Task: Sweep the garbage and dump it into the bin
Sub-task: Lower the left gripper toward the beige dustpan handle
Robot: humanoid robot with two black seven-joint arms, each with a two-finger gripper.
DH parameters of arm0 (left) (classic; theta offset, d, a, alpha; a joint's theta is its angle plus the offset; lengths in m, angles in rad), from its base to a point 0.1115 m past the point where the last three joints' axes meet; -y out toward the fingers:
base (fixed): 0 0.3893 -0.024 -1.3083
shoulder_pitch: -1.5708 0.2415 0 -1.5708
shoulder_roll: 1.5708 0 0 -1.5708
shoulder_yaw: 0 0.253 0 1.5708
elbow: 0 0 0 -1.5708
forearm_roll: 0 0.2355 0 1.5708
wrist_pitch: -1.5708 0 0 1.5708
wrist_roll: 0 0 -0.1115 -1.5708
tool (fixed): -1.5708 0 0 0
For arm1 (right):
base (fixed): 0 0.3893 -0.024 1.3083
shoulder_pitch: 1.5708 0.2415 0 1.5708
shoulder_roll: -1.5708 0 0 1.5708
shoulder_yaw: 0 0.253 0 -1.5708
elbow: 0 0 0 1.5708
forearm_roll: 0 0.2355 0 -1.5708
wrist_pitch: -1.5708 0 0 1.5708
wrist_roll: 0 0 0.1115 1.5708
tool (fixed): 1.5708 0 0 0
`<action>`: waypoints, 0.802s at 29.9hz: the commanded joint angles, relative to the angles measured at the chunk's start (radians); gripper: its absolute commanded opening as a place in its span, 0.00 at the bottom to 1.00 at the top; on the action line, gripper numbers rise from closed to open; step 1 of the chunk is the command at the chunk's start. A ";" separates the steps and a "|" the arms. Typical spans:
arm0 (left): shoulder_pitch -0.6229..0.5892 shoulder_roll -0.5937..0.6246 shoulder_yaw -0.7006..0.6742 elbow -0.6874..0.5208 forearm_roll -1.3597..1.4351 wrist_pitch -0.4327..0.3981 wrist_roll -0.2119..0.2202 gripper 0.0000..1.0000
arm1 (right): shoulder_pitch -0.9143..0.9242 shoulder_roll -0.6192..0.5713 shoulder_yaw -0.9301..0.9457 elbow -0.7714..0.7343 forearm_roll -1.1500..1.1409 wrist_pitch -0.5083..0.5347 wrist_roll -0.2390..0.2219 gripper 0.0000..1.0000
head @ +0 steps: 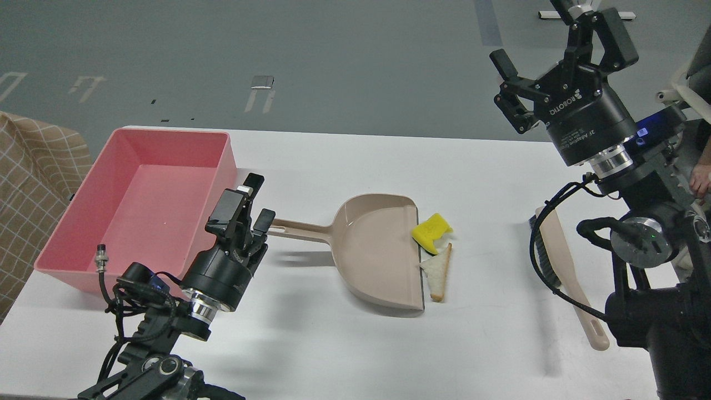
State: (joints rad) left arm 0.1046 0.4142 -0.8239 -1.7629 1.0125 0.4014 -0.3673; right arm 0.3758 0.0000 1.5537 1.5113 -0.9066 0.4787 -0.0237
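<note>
The garbage lies on the white table at the mouth of a beige dustpan [377, 250]: a yellow sponge chunk [431, 230] and a triangular bread slice [439, 270] just below it, both touching the pan's front edge. The pink bin [58, 265] stands at the table's left and is empty. My left gripper [254, 208] is open, well above the table between the bin's right wall and the tip of the dustpan handle [294, 229], holding nothing. My right gripper [547, 41] is open wide and empty, raised high above the table's far right.
A beige brush [562, 261] with black bristles lies on the table at the right, partly behind my right arm and its cable. A checked cloth [28, 183] sits left of the table. A person's hand shows at the right edge.
</note>
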 commanded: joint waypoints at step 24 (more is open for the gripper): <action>0.026 -0.015 0.114 0.144 0.054 0.062 -0.004 0.98 | -0.018 0.000 0.002 0.001 0.000 0.000 0.001 1.00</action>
State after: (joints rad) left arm 0.1548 0.3998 -0.7328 -1.6663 1.0663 0.4553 -0.3715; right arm 0.3605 0.0000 1.5556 1.5105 -0.9066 0.4786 -0.0229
